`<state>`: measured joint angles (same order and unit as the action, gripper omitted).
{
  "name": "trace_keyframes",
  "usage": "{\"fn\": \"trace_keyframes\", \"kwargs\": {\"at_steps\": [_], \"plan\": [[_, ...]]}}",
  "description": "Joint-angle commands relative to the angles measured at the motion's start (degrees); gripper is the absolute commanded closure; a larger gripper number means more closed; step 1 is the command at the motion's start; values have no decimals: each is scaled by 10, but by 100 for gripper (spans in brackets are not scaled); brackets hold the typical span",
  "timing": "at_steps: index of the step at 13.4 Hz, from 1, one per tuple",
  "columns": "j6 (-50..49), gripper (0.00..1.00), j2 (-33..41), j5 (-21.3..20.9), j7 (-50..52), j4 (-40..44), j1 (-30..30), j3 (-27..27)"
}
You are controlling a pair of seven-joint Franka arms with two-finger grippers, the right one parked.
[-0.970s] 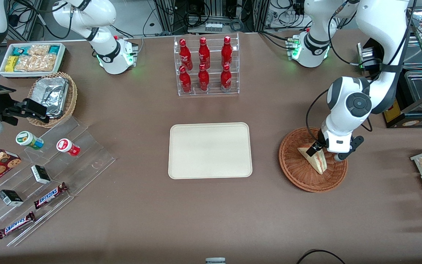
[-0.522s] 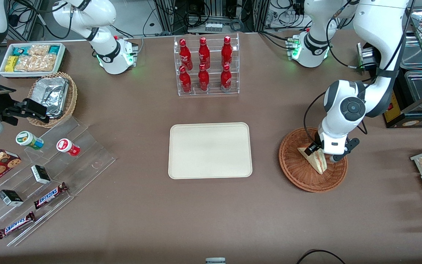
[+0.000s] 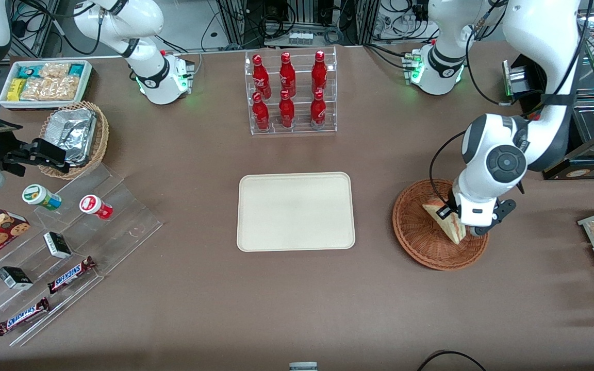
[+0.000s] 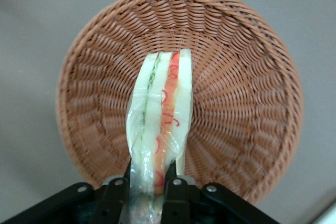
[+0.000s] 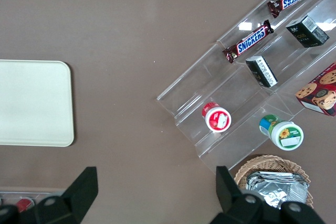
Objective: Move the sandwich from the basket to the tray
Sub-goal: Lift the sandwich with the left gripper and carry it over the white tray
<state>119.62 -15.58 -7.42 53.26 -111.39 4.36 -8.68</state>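
Your gripper (image 3: 456, 215) has lifted a little since half a second ago, and the sandwich (image 3: 446, 220) has come up with it. Before, the sandwich lay lower in the basket (image 3: 421, 242); now it hangs above the basket floor, and its tip nearest the front camera is still well inside the rim there. The wrist and elbow have also swung a bit toward the working arm's end of the tabletop (image 3: 297, 309).

In the left wrist view you can see the fingers (image 4: 116, 195) squeezed tight on the wide end of the sandwich (image 4: 160, 129), with the wrapped wedge sticking out over the basket (image 4: 247, 98).

The tray (image 3: 296, 211) lies flat with nothing on it, well apart from the basket, toward the parked arm's end. The rack of red bottles (image 3: 291, 93) stands farther from the front camera than the tray.
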Motion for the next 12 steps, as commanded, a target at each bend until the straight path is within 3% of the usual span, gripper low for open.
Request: {"fn": "trace_keyframes", "kwargs": {"at_steps": [1,3,7,12], "plan": [[-120,100,-14,0,-6,105,7,-26],[-162,100,-16,2,-6,144,6,-60],[-158,100,-30,21,-4,165,10,-106],[-157,100,-108,15,24,239,84,-117]]}}
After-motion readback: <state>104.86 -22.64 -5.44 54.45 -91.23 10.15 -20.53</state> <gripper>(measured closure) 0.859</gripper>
